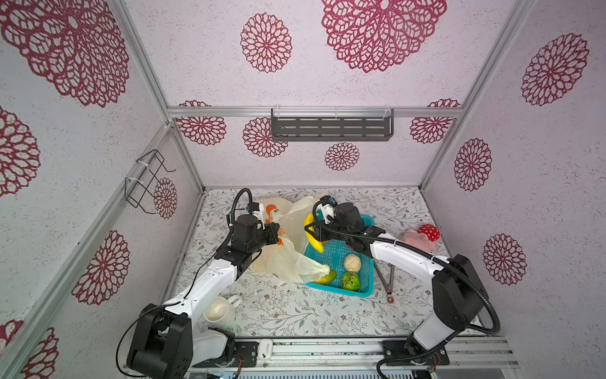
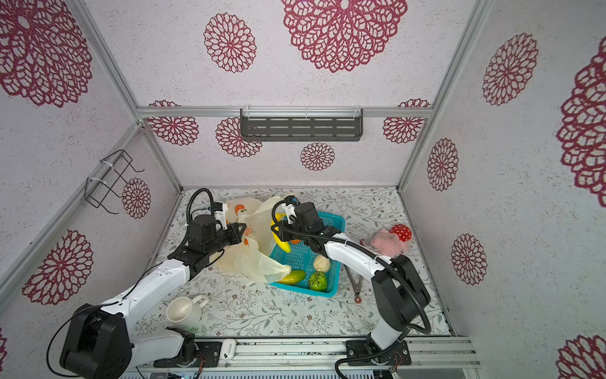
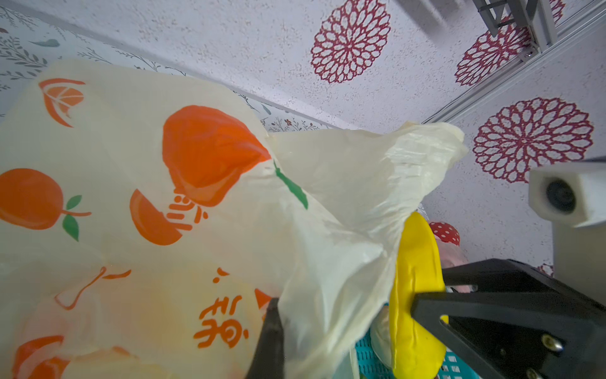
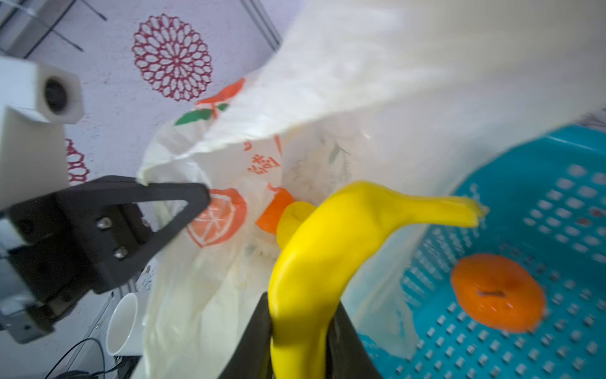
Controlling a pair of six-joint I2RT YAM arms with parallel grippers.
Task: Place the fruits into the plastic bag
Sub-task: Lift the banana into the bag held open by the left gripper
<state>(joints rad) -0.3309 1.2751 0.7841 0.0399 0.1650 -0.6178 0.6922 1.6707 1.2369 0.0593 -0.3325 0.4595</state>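
The cream plastic bag (image 1: 288, 242) (image 3: 196, 197) printed with oranges lies left of the teal basket (image 1: 341, 289), and its mouth drapes over the basket's near corner. My left gripper (image 1: 278, 231) is shut on the bag's upper edge; one dark finger (image 3: 270, 338) shows against the film. My right gripper (image 1: 310, 229) (image 4: 301, 315) is shut on the yellow banana (image 1: 313, 241) (image 4: 328, 246), held at the bag's mouth above the basket's left rim. The basket holds a mango (image 1: 326, 278), a bumpy green ball (image 1: 350, 281), a cream round fruit (image 1: 352, 262) and an orange (image 4: 498, 292).
A red spotted mushroom plush (image 1: 429, 232) lies with a pink plush (image 1: 416, 241) at the right. Tongs (image 1: 387, 279) lie right of the basket. A white mug (image 1: 219, 310) stands upright by the left arm. A grey shelf (image 1: 331, 126) hangs on the back wall.
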